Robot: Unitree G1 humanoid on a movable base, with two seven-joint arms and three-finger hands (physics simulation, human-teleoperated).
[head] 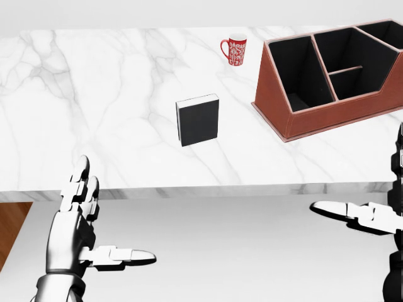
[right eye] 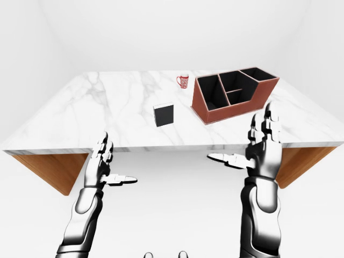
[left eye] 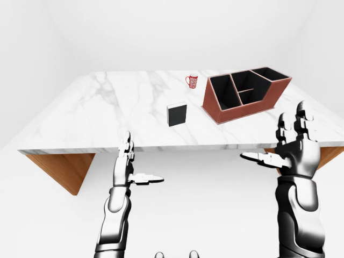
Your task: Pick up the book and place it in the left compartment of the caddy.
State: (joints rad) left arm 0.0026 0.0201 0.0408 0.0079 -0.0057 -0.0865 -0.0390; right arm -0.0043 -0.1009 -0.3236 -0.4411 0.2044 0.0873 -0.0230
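A black book with white page edges point(head: 198, 120) stands upright on the marble table point(head: 94, 113), near its middle. To its right stands the reddish-brown caddy point(head: 327, 110) with black compartments; its left compartment point(head: 295, 74) is empty. My left hand point(head: 94, 233) is open, fingers up, below the table's near edge and left of the book. My right hand point(left eye: 287, 148) is open too, thumb pointing left, below the table edge under the caddy. Neither hand touches anything.
A red patterned mug point(head: 235, 49) stands above the book, just left of the caddy. The table's wooden base point(left eye: 62, 169) shows under its near edge. White floor lies between me and the table.
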